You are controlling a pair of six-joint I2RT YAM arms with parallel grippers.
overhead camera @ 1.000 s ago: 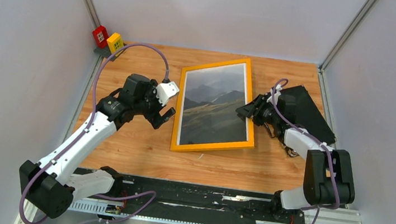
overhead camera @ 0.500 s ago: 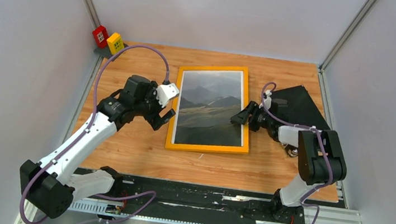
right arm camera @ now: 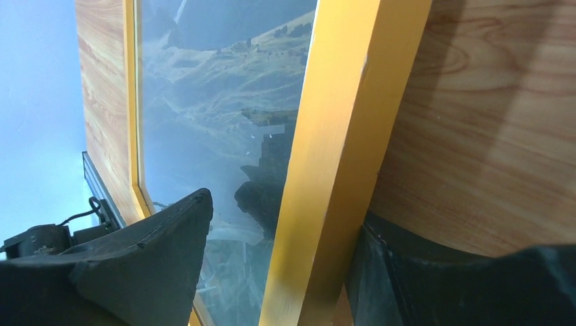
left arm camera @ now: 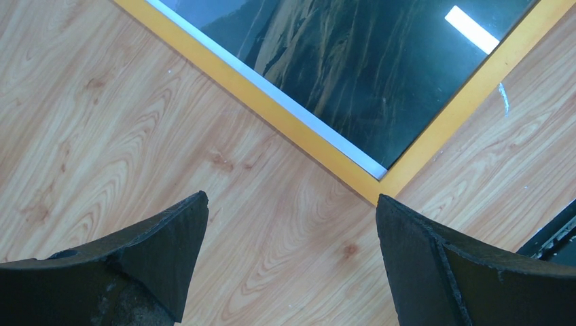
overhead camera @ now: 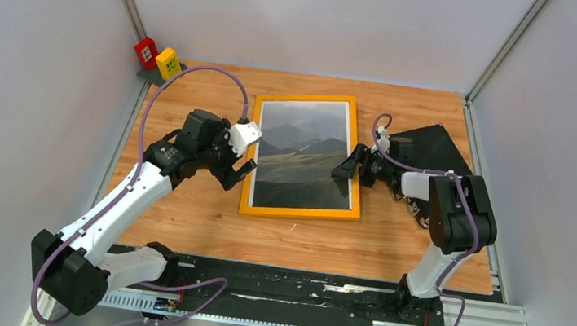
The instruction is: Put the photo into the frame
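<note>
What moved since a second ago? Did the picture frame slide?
Yes. The frame, with the photo inside, swung from crooked to nearly straight and slid a little to the left. The right pincer came along at its right rail, and its jaws opened wider around that rail. The left pincer stayed open beside the frame's near left corner.

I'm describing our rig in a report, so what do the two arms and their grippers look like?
Both the left arm and right arm have white link shells and chunky black joints. A lilac cable loops along each to the wrist. The left gripper and right gripper are black, with matte, wedge-shaped fingers.
</note>
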